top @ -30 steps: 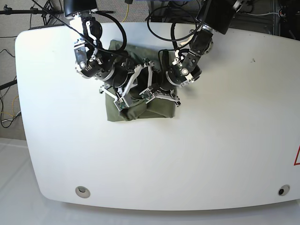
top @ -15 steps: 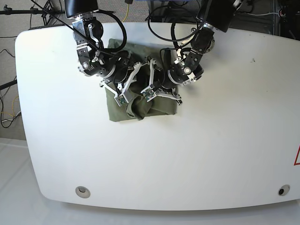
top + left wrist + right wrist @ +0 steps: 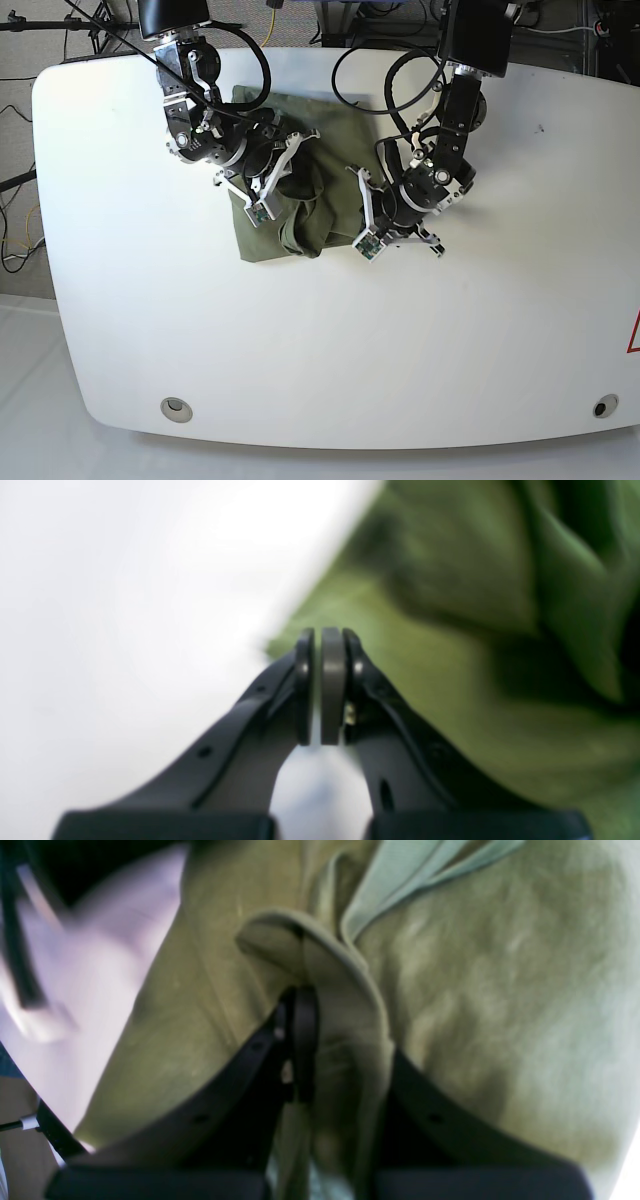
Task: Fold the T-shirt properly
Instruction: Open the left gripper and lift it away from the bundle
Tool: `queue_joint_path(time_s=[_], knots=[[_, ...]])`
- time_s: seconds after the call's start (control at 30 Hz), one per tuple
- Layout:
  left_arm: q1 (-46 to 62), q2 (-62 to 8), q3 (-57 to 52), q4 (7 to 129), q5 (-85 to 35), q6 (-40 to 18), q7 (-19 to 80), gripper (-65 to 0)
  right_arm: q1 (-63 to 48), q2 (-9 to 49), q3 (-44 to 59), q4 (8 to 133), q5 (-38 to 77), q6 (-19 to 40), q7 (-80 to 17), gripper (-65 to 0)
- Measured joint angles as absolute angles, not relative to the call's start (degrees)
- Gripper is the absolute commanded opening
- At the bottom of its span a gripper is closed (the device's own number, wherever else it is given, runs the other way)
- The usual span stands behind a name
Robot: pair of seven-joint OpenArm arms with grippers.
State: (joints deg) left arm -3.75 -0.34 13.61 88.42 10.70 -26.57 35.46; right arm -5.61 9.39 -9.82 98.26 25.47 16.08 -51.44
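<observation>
The T-shirt (image 3: 300, 170) lies bunched on the table (image 3: 500, 330). The right arm bends low over it, its fingers (image 3: 300, 1040) clamped on a fold. The left arm leans beside the T-shirt's edge, its fingers (image 3: 330, 685) closed together and holding nothing.

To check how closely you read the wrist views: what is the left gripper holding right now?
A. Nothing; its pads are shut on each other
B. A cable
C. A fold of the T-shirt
A: the left gripper has its pads pressed together bare, with the T-shirt lying behind it.
</observation>
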Motion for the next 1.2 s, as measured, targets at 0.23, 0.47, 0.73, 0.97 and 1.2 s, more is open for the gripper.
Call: queue_joint_path(time_s=[0.23,0.47,0.73,0.97,1.2], knots=[[-4.78,-0.32,13.34,88.47,10.63,-26.83,35.16,-63.7,-5.61,9.39,-9.82,98.3,25.45,16.08,-51.44,-65.0],[-5.13,0.1,9.23,89.91,10.48,-27.03,35.16,-63.7,-5.63,9.52,-9.89,101.3,25.28,16.1,-51.68,-65.0],[-6.07,-2.39,2.22,90.21,10.52,-27.2,35.22,-63.7,-5.82,9.54,-10.24,103.7,25.52,16.51,-51.96,-65.0],[-6.39,-6.35,-3.88,90.17,10.74,-26.98,35.31,-63.7,-5.8,9.67,-10.22,104.57,25.5,16.53,-55.29,-65.0],[-6.09,-7.73,-6.85,90.17,10.72,-26.94,35.33,-63.7,-5.8,9.67,-10.24,104.6,25.47,18.31,-55.81,-65.0]])
